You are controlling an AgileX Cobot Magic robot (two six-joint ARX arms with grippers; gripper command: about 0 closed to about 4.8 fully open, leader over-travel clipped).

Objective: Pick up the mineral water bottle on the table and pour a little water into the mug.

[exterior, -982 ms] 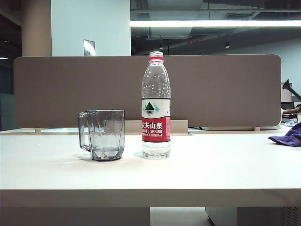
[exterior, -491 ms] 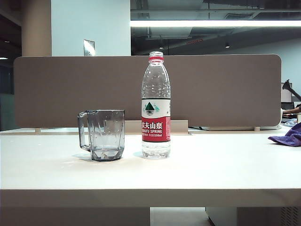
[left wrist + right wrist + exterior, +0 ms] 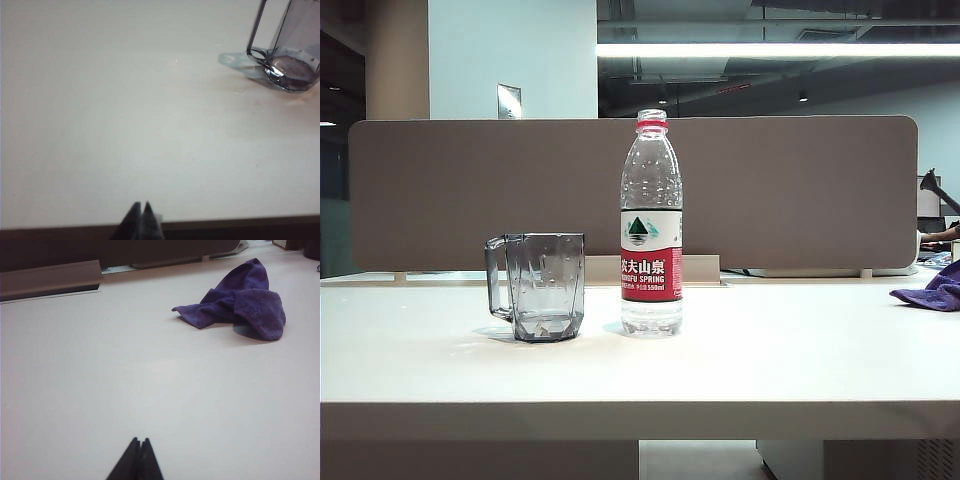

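The mineral water bottle (image 3: 651,222) stands upright and uncapped at the middle of the table (image 3: 770,360), with water low in it. Just left of it stands the smoky grey mug (image 3: 542,285), handle pointing left; the left wrist view shows the mug's base (image 3: 291,65) and handle. My left gripper (image 3: 141,205) is shut and empty over the table's front edge, well short of the mug. Over bare tabletop my right gripper (image 3: 139,440) is also shut with nothing in it. Neither gripper appears in the exterior view.
A crumpled purple cloth (image 3: 240,302) lies on the table's right side, also seen as the cloth (image 3: 932,288) at the exterior view's right edge. A brown partition (image 3: 630,190) runs along the table's back.
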